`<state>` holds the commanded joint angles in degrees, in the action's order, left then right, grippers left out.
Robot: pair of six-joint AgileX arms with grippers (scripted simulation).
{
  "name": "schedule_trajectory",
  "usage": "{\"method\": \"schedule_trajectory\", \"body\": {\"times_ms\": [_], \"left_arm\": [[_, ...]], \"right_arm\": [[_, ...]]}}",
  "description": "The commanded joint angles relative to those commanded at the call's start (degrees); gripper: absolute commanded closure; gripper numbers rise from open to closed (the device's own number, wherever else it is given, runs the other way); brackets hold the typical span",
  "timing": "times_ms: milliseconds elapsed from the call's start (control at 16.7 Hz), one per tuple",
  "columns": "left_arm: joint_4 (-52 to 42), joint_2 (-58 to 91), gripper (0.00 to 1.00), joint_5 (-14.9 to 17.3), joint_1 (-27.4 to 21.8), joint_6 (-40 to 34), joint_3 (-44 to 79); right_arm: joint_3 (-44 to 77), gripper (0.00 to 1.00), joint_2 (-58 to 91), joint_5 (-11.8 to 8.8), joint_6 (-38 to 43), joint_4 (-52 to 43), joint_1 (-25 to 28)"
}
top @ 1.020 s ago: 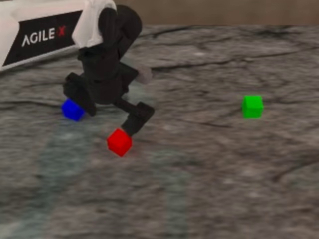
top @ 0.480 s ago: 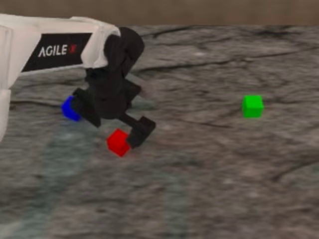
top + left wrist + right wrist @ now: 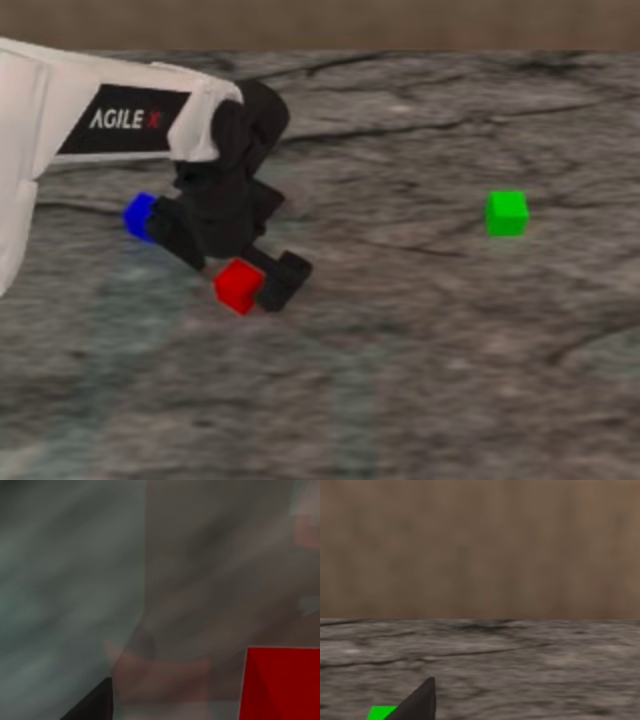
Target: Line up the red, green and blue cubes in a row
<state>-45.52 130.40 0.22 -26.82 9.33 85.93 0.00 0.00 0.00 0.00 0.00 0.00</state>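
Grey stone tabletop (image 3: 420, 380) is occupied by the left gripper (image 3: 240, 275), spread wide around the red cube (image 3: 238, 286), blue cube (image 3: 139, 215) beside, green cube (image 3: 507, 213) well apart.

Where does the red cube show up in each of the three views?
Top view: red cube left of centre on the table, between the left gripper fingers.
Left wrist view: it fills the lower right corner.
Right wrist view: not in it.
Shared landmark: the grey marbled table.
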Motion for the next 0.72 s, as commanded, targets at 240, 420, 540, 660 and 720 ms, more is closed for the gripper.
{"method": "schedule_trajectory", "body": {"times_ms": [240, 420, 540, 660, 720], "left_arm": [[0.0, 0.0, 0.3, 0.0, 0.0, 0.0, 0.0], [0.0, 0.0, 0.53, 0.0, 0.0, 0.0, 0.0], [0.0, 0.0, 0.68, 0.0, 0.0, 0.0, 0.0], [0.0, 0.0, 0.83, 0.0, 0.0, 0.0, 0.0], [0.0, 0.0, 0.9, 0.0, 0.0, 0.0, 0.0]], "right_arm": [[0.0, 0.0, 0.0, 0.0, 0.0, 0.0, 0.0], [0.0, 0.0, 0.0, 0.0, 0.0, 0.0, 0.0], [0.0, 0.0, 0.0, 0.0, 0.0, 0.0, 0.0], [0.0, 0.0, 0.0, 0.0, 0.0, 0.0, 0.0], [0.0, 0.0, 0.0, 0.0, 0.0, 0.0, 0.0]]}}
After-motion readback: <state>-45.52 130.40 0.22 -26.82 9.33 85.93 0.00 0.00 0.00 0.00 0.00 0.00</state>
